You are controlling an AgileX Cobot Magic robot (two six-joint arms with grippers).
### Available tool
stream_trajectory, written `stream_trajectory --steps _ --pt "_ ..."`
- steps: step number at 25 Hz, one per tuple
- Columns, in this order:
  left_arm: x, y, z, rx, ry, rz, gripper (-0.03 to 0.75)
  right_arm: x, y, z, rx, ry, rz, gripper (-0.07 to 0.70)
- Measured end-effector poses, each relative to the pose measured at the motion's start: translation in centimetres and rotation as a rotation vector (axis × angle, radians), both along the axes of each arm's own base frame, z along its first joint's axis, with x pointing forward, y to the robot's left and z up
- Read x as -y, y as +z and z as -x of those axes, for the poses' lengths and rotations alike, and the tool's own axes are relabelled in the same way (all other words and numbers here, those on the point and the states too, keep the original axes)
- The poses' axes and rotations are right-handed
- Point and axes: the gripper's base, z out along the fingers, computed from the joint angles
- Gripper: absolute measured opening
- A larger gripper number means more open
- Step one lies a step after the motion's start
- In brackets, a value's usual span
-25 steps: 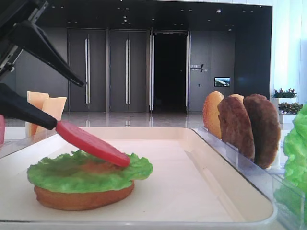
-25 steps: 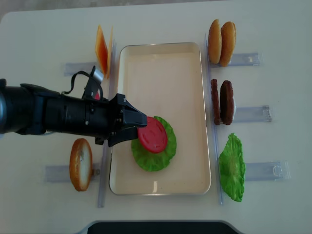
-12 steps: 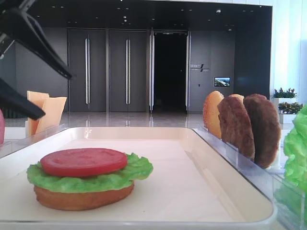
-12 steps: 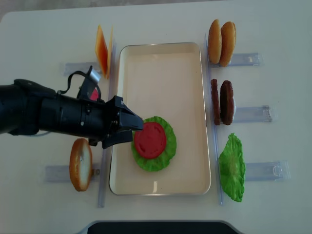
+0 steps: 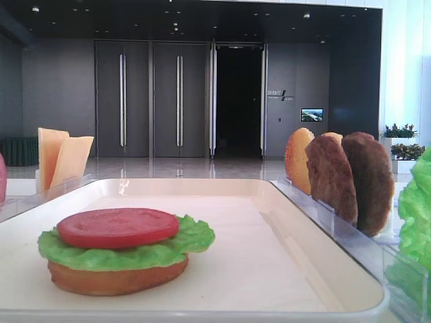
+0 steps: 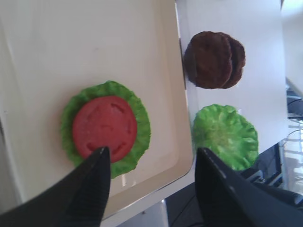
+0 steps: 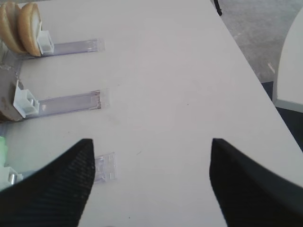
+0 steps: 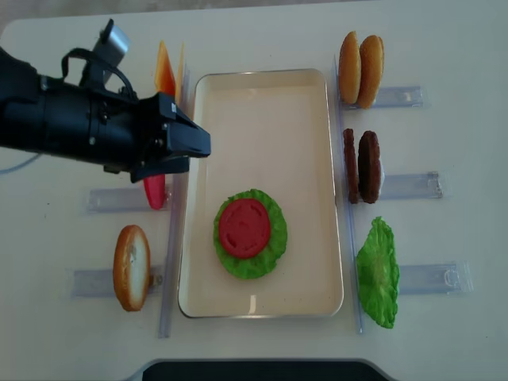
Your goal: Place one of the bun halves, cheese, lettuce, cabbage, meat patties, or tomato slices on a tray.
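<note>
A: In the low exterior view, we are seeing the tray (image 5: 222, 192) holding a stack: a bun half (image 5: 118, 277) at the bottom, lettuce (image 5: 128, 247) over it, and a tomato slice (image 5: 118, 227) lying flat on top. Cheese slices (image 5: 62, 158) are standing upright behind the tray's left rim. On the right, another bun half (image 5: 298, 160) and two meat patties (image 5: 350, 178) are standing on edge in a clear holder (image 5: 350, 232). No gripper is showing here.

B: In the right wrist view, we are looking past the right gripper (image 7: 151, 182), whose two dark fingers are standing wide apart with nothing between them, above the bare white table (image 7: 180, 85). Two upright buns (image 7: 21, 26) are sitting at the top left beside clear holders.

A: In the left wrist view, the left gripper (image 6: 151, 189) is hanging over the tray's (image 6: 94, 42) near rim, jaws spread wide and holding nothing. The tomato slice (image 6: 104, 126) is lying centred on the lettuce (image 6: 137, 142). Beyond the rim we are seeing the patties (image 6: 215, 59) and a spare lettuce leaf (image 6: 225, 137).

B: In the overhead view, the left gripper (image 8: 198, 147) is hovering just left of the tray's (image 8: 262, 95) left rim, apart from the stack (image 8: 246, 230). A red piece (image 8: 155, 190) is showing under the arm, probably another tomato slice; the arm is covering most of it. A bun half (image 8: 131, 266) is standing at the lower left.
</note>
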Motion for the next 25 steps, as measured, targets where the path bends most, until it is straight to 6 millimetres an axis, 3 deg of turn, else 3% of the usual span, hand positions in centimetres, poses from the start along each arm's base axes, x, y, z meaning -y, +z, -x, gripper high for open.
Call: stream_trajectory --steps 11,19,25 --pt "-2.8 4.9 -1.2 -0.018 0.108 -0.366 0.436 0.0 0.0 0.0 0.0 0.0 0.0 0.514" --pt "-6.2 5.9 -1.1 -0.02 0.136 -0.754 0.437 0.0 0.0 0.0 0.0 0.0 0.0 0.514" --pt "-7.3 6.2 -1.3 0.016 0.147 -0.879 0.437 0.0 0.0 0.0 0.0 0.0 0.0 0.514"
